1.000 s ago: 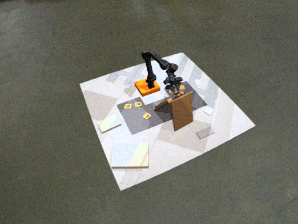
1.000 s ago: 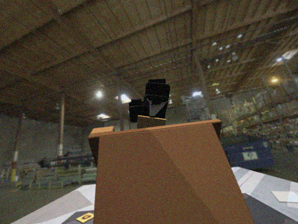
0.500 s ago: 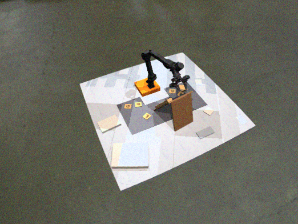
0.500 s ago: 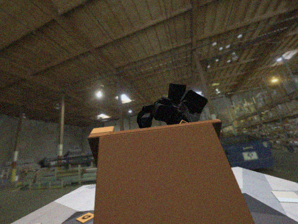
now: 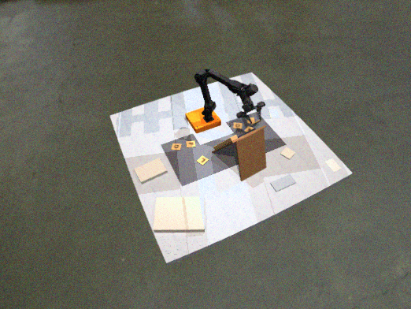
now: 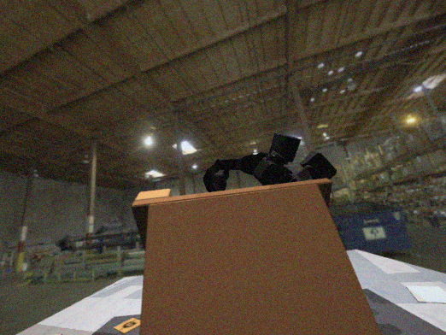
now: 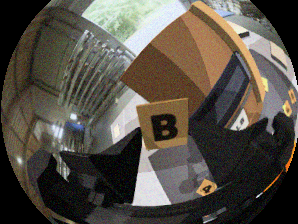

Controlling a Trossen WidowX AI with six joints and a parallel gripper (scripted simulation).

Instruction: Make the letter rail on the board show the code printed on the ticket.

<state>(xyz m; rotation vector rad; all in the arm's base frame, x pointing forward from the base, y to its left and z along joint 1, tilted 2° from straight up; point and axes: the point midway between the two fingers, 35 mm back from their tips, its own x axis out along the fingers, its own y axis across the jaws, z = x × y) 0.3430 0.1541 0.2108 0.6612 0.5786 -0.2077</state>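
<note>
My gripper (image 5: 251,117) (image 7: 164,127) is shut on a tan tile marked B (image 7: 148,114), held upright between the fingertips, letter facing the wrist camera. It hangs above the mat's right part, behind the brown board (image 5: 252,155) (image 6: 248,256) (image 7: 167,57) in the top view. The board hides the fingertips in the exterior view. Loose tiles (image 5: 176,147) (image 5: 190,144) (image 5: 202,160) lie left of the board; others (image 5: 238,125) (image 5: 253,120) lie near the gripper. A tile marked 4 (image 7: 206,188) shows in the wrist view. The small white ticket (image 7: 240,121) is too blurred to read surely.
The board stands tall, with a tan block (image 5: 234,139) (image 6: 153,194) at its top left. A large pale slab (image 5: 169,214), a smaller slab (image 5: 150,170), a grey plate (image 5: 283,183) and a pale square (image 5: 287,152) lie around the dark mat (image 5: 189,171). The orange base (image 5: 202,120) stands behind.
</note>
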